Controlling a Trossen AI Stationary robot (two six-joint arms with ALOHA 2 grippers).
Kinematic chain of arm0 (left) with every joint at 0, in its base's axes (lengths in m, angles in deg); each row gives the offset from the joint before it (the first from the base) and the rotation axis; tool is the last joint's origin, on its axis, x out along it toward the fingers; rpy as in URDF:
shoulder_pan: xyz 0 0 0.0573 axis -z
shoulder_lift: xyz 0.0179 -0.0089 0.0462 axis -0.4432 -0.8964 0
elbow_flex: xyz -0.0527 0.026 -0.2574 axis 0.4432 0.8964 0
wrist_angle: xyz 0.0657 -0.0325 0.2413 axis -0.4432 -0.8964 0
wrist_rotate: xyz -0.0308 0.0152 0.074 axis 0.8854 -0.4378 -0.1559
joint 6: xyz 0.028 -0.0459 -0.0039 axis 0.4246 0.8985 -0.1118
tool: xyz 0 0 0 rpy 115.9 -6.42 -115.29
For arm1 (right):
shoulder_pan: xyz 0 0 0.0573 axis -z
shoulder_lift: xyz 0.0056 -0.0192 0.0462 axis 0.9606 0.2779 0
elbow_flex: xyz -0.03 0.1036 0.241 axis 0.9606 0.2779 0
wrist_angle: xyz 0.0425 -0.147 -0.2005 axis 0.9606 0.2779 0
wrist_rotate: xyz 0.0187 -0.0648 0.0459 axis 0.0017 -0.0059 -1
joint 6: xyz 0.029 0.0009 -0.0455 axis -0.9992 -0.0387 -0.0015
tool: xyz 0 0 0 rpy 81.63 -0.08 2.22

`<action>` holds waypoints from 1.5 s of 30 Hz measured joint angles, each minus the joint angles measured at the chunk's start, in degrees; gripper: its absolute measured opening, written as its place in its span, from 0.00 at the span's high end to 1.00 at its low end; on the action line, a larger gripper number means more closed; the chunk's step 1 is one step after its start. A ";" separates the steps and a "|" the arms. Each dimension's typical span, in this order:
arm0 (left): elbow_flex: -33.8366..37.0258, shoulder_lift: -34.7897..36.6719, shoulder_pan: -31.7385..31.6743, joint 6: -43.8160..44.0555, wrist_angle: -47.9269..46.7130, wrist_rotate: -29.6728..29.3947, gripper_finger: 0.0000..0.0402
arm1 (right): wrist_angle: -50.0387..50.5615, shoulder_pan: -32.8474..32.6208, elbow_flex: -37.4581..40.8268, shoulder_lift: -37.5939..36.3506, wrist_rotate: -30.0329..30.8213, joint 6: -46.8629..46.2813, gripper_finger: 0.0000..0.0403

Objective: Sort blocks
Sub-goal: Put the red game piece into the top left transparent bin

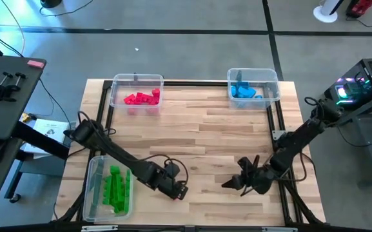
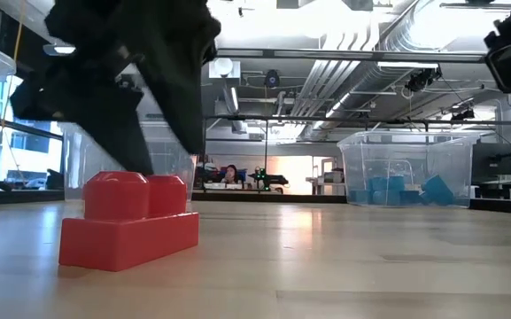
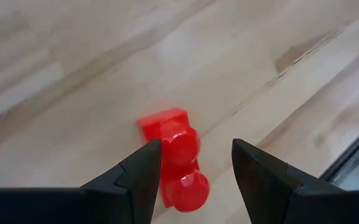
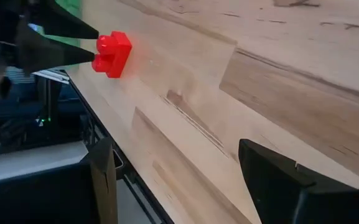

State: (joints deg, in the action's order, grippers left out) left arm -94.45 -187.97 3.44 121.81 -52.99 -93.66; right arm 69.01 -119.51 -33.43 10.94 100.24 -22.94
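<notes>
Nearly there, by the look of it: the red blocks (image 1: 142,98) sit in a clear plastic bin (image 1: 136,80) at the far left, blue ones (image 1: 244,91) in the far-right bin (image 1: 253,72), green ones (image 1: 117,189) in the near-left bin (image 1: 95,187). One stray remains, I'd say: a glossy red two-stud plastic block (image 3: 177,158), flat on the wooden table (image 1: 205,135) near its front edge. The left gripper (image 3: 195,171) hangs over it, fingers spread either side, not yet pinching. The right gripper (image 1: 245,181) waits nearby, fingers wide, empty.

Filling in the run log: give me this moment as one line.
left gripper: jaws open astride small red plastic two-stud block on wooden table | right gripper: open, waiting | block not gripped
</notes>
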 joint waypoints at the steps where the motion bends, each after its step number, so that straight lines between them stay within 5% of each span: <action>1: 0.00 -0.40 0.17 0.74 0.04 0.03 0.54 | 0.17 -0.42 0.00 0.00 0.51 -0.09 0.47; 20: -0.01 -5.60 -0.39 -0.80 1.11 1.13 0.60 | 1.99 -1.03 0.00 0.00 1.99 3.43 0.47; 24: -0.72 -5.48 -1.10 -5.15 0.82 0.96 0.76 | 2.56 -1.03 0.00 0.00 2.32 3.42 0.47; 30: -5.70 -2.92 -4.38 -19.81 -2.82 0.38 0.76 | 2.27 -1.03 0.00 0.00 2.20 3.40 0.47; 33: -10.01 3.01 -8.35 -28.45 -12.59 -7.19 0.76 | 1.11 -1.03 0.00 0.02 2.32 3.40 0.47; 40: -15.60 23.30 -21.45 -38.53 -37.77 -35.20 0.76 | -2.89 -1.01 0.00 0.02 4.93 3.41 0.47; 45: -7.56 34.28 -37.49 -41.77 -42.68 -33.86 0.76 | -4.53 -0.97 0.00 0.02 11.62 3.38 0.47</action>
State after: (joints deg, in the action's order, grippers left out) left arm -102.01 -153.69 -34.05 80.04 -95.67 -127.52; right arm 64.48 -120.48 -33.43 10.96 111.86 -19.57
